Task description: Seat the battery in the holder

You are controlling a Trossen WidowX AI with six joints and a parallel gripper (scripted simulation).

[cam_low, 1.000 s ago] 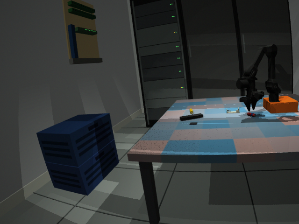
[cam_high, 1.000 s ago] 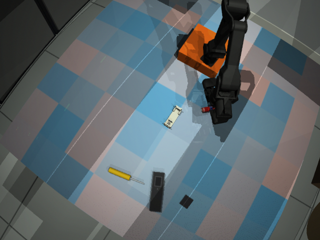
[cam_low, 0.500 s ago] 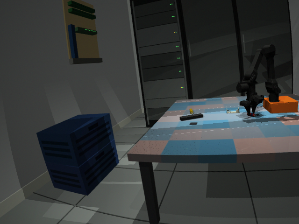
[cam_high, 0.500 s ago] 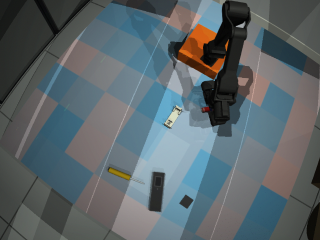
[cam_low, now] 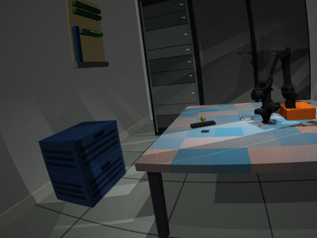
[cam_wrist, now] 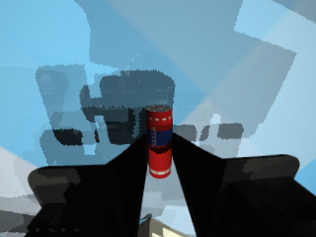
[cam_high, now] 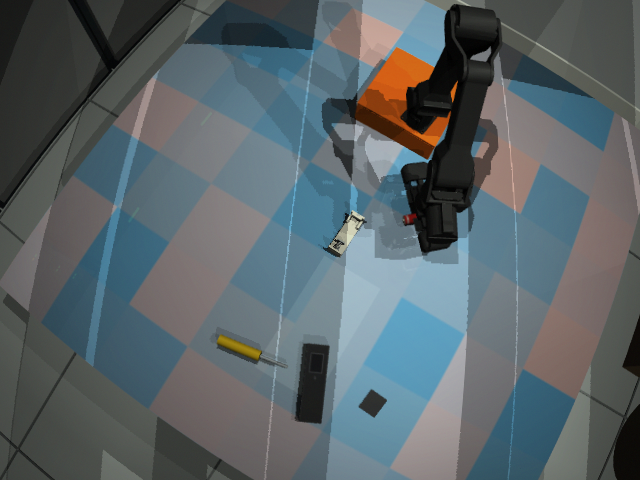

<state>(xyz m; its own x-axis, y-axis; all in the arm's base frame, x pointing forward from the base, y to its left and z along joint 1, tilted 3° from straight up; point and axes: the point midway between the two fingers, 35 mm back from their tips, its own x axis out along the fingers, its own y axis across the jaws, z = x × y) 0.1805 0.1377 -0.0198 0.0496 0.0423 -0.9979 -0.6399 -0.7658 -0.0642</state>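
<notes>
The red battery (cam_high: 408, 219) (cam_low: 267, 122) (cam_wrist: 159, 118) has a blue band and lies on its side at the table top, its grey end face pointing up the wrist view. My gripper (cam_high: 416, 218) (cam_low: 266, 121) (cam_wrist: 159, 137) points down and is shut on it, one fingertip against each side. The cream holder (cam_high: 346, 234) (cam_low: 247, 118) is empty and stands apart from the battery, to its left in the top view. It has a raised bracket at its upper right end and a small dark part at its lower left end. Only its edge shows at the bottom of the wrist view.
The orange base block (cam_high: 395, 98) (cam_low: 300, 112) stands behind the gripper. A yellow screwdriver (cam_high: 238, 347) (cam_low: 202, 118), a long black box (cam_high: 312, 392) (cam_low: 202, 124) and a small dark square (cam_high: 372, 403) (cam_low: 205, 131) lie farther off on the checkered table.
</notes>
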